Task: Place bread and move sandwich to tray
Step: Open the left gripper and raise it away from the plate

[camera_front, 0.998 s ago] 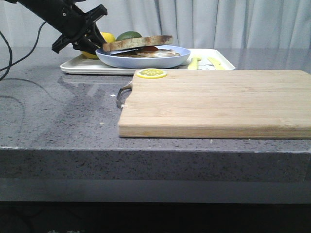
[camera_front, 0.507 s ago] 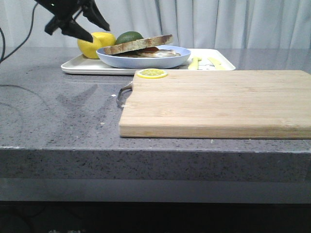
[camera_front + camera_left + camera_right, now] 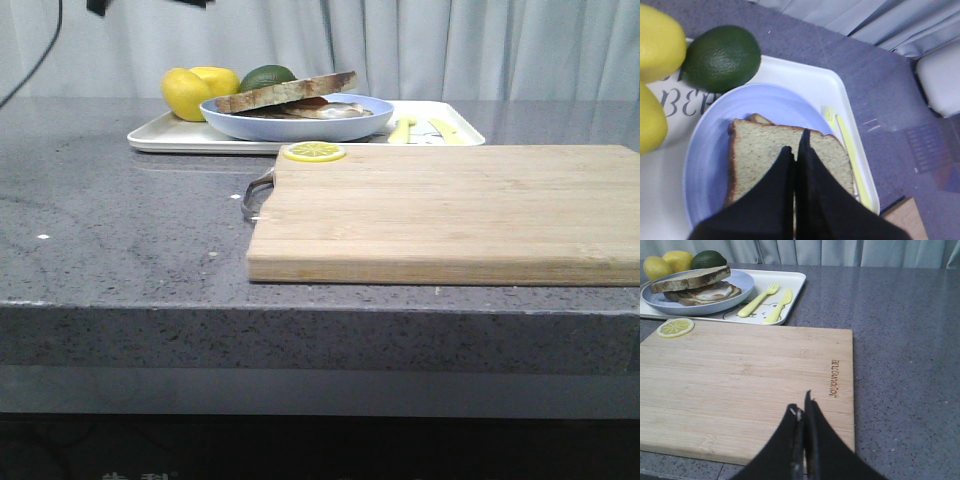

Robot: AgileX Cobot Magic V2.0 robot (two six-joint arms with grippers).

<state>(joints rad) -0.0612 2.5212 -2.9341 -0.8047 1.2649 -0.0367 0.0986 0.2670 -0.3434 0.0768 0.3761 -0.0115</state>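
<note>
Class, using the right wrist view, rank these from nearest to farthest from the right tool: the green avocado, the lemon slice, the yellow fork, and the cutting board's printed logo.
Measured from the right tool:
1. Printed logo, on the cutting board, just beyond the tool.
2. Yellow fork, on the tray past the board's far edge.
3. Lemon slice, at the board's far corner.
4. Green avocado, behind the sandwich.

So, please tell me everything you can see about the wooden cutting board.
The cutting board is a thick, pale wooden rectangle lying flat on the grey counter, just in front of the white tray. A metal handle is on its left end, a lemon slice lies on its far left corner, and a brand mark is burned in.
</note>
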